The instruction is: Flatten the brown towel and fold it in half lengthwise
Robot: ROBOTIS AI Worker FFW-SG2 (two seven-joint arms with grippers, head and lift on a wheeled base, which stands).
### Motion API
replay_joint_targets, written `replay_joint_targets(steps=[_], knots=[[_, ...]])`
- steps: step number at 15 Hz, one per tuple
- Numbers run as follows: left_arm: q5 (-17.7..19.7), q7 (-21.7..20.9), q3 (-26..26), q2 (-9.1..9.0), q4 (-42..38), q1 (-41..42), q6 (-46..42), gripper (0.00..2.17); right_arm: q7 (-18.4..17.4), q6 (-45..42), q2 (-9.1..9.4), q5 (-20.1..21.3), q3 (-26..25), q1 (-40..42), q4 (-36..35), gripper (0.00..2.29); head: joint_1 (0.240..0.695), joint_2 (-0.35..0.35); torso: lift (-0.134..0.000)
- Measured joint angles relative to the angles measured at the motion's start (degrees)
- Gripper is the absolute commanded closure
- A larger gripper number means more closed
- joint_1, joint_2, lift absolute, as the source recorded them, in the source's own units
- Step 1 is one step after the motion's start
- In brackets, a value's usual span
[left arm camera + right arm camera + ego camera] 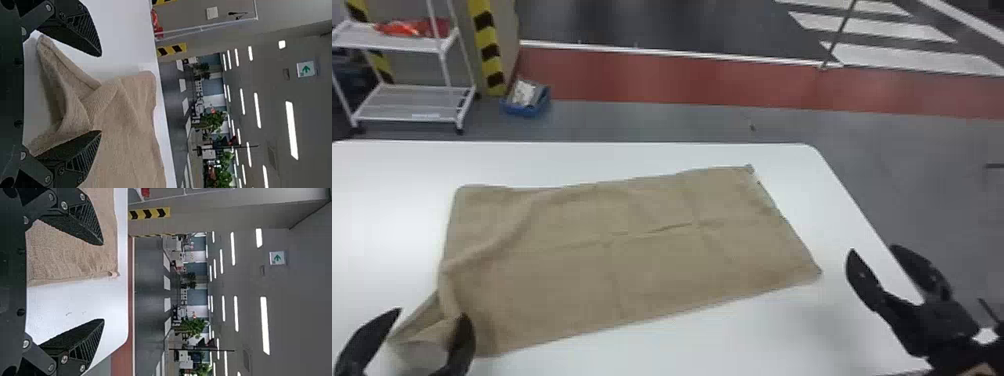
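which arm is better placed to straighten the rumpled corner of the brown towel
Left, I'd judge: the open left claw is right at the rumpled near-left corner of the brown towel. The right claw, also open, sits beyond the towel's opposite end.

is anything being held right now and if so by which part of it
Nothing is held: the left gripper and right gripper are both open.

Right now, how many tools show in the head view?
2: left tool at the crumpled near-left corner of the brown towel; right tool past its right end, by the table's right edge.
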Motion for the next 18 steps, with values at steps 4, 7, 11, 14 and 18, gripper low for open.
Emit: replay_joint_targets(steps=[4,7,11,14,18], knots=[[-0.71,0.13,-0.83,0.0,0.12,-0.37,0.56,0.21,0.42,-0.74,0.12,-0.18,-0.41,0.34,0.2,0.21,0.695,-0.24,-0.128],[-0.44,1.24,-0.51,0.05,-0.5,0.05,-0.21,0.21,0.44,-0.86,0.2,-0.21,-0.52,0.36,0.27,0.21,0.695,-0.235,-0.128],[3.51,0.88,3.31,0.32,-3.11,1.35,-2.04,0.21,0.44,-0.81,0.2,-0.22,-0.4,0.36,0.27,0.21,0.695,-0.194,-0.128],[4.88,0.36,6.83,0.37,-0.34,0.32,-2.1,0.21,0.44,-0.81,0.19,-0.22,-0.38,0.44,0.15,0.21,0.695,-0.128,-0.128],[4.23,0.02,8.04,0.34,3.96,-0.71,-2.67,0.21,0.44,-0.81,0.18,-0.22,-0.34,0.36,-0.01,0.21,0.695,-0.098,-0.128]])
